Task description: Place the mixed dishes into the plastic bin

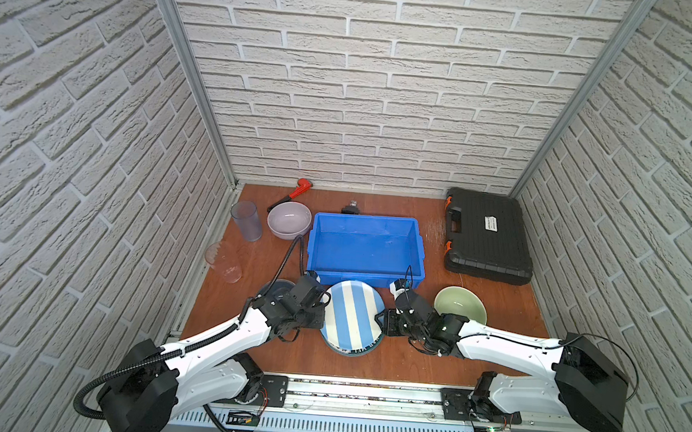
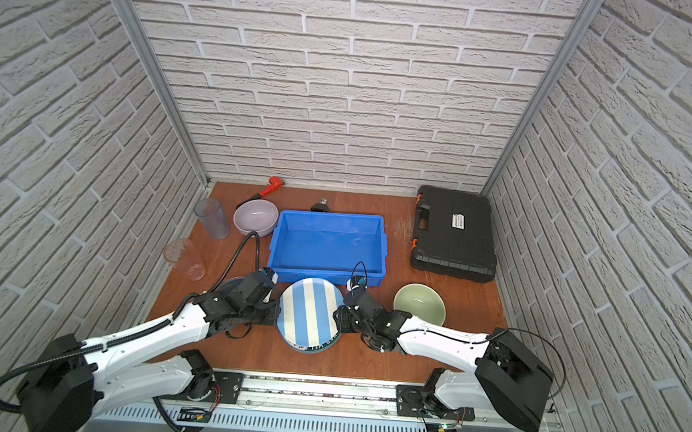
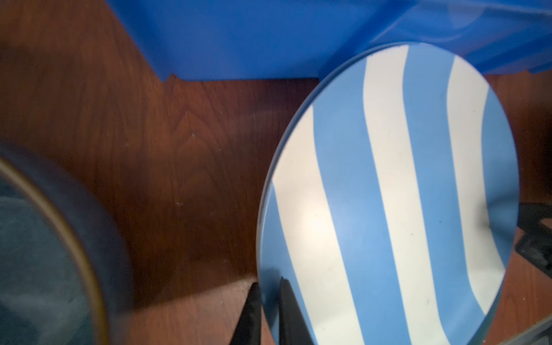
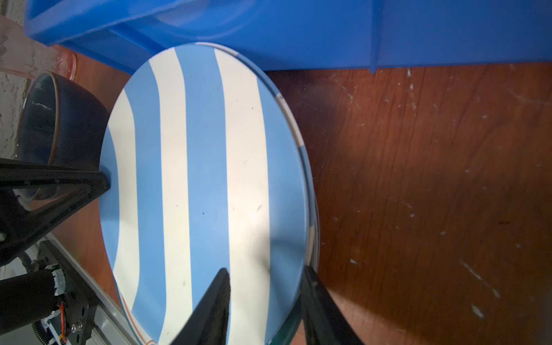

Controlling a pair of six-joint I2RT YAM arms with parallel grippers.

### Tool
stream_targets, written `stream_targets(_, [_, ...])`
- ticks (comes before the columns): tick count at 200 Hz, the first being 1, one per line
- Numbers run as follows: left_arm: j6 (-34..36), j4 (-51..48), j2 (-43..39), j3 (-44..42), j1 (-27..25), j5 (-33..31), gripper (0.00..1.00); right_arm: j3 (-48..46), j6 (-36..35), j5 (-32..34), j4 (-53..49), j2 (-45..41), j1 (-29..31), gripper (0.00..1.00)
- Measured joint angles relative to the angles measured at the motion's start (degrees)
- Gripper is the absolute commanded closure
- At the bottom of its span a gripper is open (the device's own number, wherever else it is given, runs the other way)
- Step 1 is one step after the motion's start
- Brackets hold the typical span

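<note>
Front edge of the table (image 1: 409,355), dead centre: the blue-and-white striped plate (image 1: 353,317) lies atop the teal-rimmed lettered plate (image 1: 359,352). The left gripper (image 3: 268,282) is pinching its left rim. The right gripper (image 4: 265,268) straddles the opposite rim, one finger over the stripes, one underneath; biting or not, I cannot tell. Both arms are equally near, one on each side. Straight beyond, just off the plate's far rim, sits the plastic bin (image 1: 365,276), long side facing us. I'd call it a short lift, up and away over that near wall.
</note>
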Motion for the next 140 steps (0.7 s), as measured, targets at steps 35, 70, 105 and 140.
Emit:
stream_targets(35, [-0.04,0.28,0.02,-0.02,0.17,-0.13,0.89,-3.89,1.27,-0.17,6.64,-1.29,-0.37,0.60])
stream_targets(70, [-0.09,0.68,-0.26,-0.44,0.22,-0.48,0.90,-6.80,2.08,-0.46,12.96,-1.44,-0.83,0.62])
stream_targets(105, [-0.20,0.96,-0.52,-0.76,0.28,-0.98,0.91,-8.52,2.71,-1.11,16.33,-1.55,-1.01,0.64])
stream_targets(140, [-0.17,1.49,-0.59,-0.96,0.39,-1.66,0.91,-8.92,2.58,-2.99,15.17,-3.02,-1.01,0.64])
